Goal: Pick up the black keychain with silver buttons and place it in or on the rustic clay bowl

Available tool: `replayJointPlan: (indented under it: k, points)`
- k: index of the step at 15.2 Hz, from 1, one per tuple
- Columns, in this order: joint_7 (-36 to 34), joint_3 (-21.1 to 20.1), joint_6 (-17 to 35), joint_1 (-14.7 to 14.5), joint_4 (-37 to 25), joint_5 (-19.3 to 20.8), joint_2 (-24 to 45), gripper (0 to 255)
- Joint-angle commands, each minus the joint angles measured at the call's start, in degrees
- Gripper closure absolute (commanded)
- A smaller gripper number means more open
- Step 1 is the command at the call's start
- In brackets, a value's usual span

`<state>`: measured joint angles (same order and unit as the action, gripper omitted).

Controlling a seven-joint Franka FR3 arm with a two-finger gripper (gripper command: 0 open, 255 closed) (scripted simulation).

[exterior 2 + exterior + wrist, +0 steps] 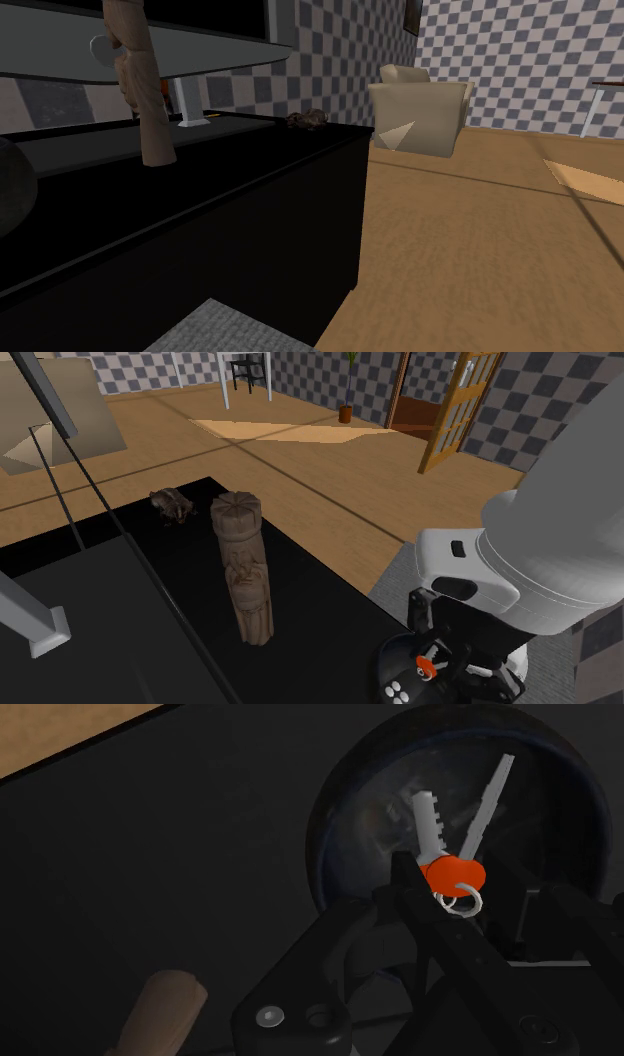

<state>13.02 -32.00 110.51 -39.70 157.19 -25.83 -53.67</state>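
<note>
Wrist view: the black keychain is clamped in the closed claw directly over the dark bowl, keys pointed toward it.

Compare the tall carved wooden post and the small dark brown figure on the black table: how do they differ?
The tall carved wooden post stands upright and high; the small dark brown figure is low and squat. The post is a lighter brown than the figure. In the shoulder view the post is nearer the camera, the figure by the table's far edge. Both rest on the black table, apart from each other.
</note>
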Motion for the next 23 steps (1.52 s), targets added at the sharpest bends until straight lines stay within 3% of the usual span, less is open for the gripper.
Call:
replayJointPlan:
  k: [1, 6, 7, 12, 16, 23]
  points:
    - [0.0, -0.1, 0.3, -0.1, 0.2, -0.1, 0.0, 255]
    - [0.0, -0.1, 0.3, -0.1, 0.2, -0.1, 0.0, 255]
    - [0.0, -0.1, 0.3, -0.1, 0.2, -0.1, 0.0, 0]
    - [0.0, -0.1, 0.3, -0.1, 0.2, -0.1, 0.0, 0]
    - [-0.4, 3.1, -7.4, 0.7, -5.8, 2.7, -1.6, 0]
    - [-0.4, 3.1, -7.4, 0.7, -5.8, 2.7, -1.6, 0]
